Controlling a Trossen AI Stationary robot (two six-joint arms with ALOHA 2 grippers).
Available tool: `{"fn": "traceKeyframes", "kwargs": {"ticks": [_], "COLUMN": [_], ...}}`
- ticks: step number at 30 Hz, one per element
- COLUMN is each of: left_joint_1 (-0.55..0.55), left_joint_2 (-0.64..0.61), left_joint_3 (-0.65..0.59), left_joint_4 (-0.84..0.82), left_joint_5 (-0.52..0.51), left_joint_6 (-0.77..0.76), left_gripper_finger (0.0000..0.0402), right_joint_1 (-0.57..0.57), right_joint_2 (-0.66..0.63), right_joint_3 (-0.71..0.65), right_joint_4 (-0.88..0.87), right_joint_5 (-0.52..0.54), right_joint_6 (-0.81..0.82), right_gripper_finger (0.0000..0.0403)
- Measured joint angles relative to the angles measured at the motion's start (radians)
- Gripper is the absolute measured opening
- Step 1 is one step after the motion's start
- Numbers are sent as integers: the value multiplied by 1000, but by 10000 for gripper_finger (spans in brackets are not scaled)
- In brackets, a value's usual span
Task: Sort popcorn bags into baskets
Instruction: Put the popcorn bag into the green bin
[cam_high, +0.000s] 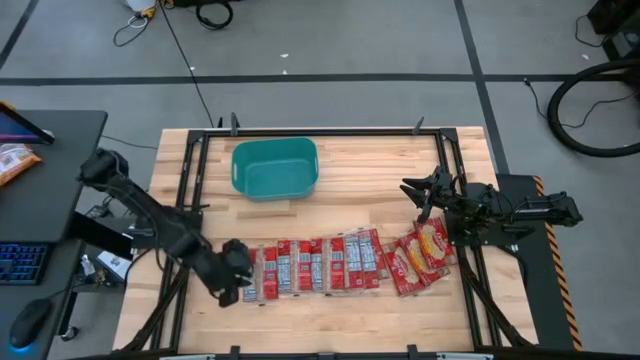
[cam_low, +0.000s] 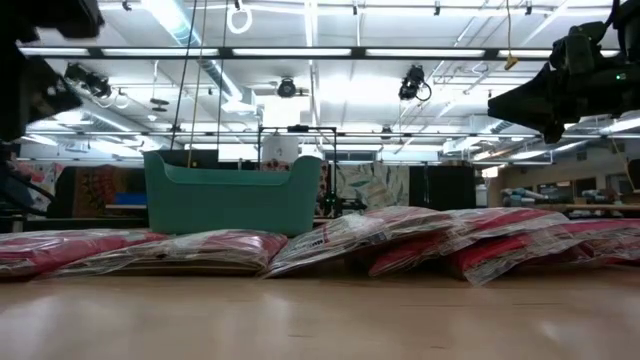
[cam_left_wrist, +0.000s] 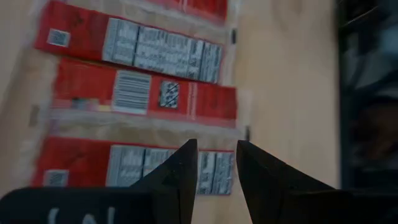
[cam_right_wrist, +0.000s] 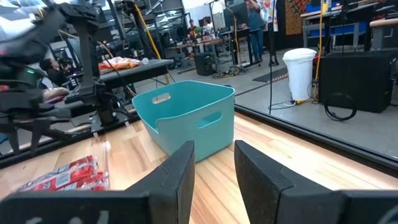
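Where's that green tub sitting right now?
From above, the teal tub sits empty at the table's far middle, beyond the row of popcorn bags, between both arms.

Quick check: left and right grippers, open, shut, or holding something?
Left gripper: open, empty, above the popcorn bags.
Right gripper: open, empty, facing the basket.

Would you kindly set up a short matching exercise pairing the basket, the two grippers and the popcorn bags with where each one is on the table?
Things:
1. teal basket
2. left gripper
3. right gripper
4. popcorn bags

Places:
A. lying in a row along the near part of the table
B. above the left end of the row
C. at the far side of the table, with nothing visible inside
D. raised above the table's right side, holding nothing

Pairs: 1-C, 2-B, 3-D, 4-A
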Motion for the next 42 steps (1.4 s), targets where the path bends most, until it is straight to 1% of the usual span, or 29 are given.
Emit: {"fn": "traceKeyframes", "kwargs": {"ticks": [3,5,7,10,14,18,21,26,32,35,39,42], "left_joint_1": [-21,-23,-20,8,92,163,189,207,211,211,213,216], "left_joint_2": [97,157,209,269,340,393,423,460,481,493,493,492], "left_joint_3": [128,186,227,263,290,308,310,310,310,311,311,311], "left_joint_4": [-194,-286,-338,-350,-354,-347,-317,-310,-318,-323,-423,-560], "left_joint_5": [-35,-37,-38,-37,-25,48,70,102,114,123,154,152], "left_joint_6": [9,62,121,155,70,-47,-161,-285,-315,-287,-202,-120], "left_gripper_finger": [117,117,117,117,117,117,117,117,117,117,117,117], "right_joint_1": [0,0,0,0,0,0,0,0,0,0,0,0], "right_joint_2": [0,0,0,0,0,0,0,0,0,0,0,0], "right_joint_3": [0,0,0,0,0,0,0,0,0,0,0,0], "right_joint_4": [0,0,0,0,0,0,0,0,0,0,1,0], "right_joint_5": [0,0,0,0,0,0,0,0,0,0,0,0], "right_joint_6": [0,0,0,0,0,0,0,0,0,0,0,0], "right_gripper_finger": [119,119,119,119,119,119,119,119,119,119,119,119]}}
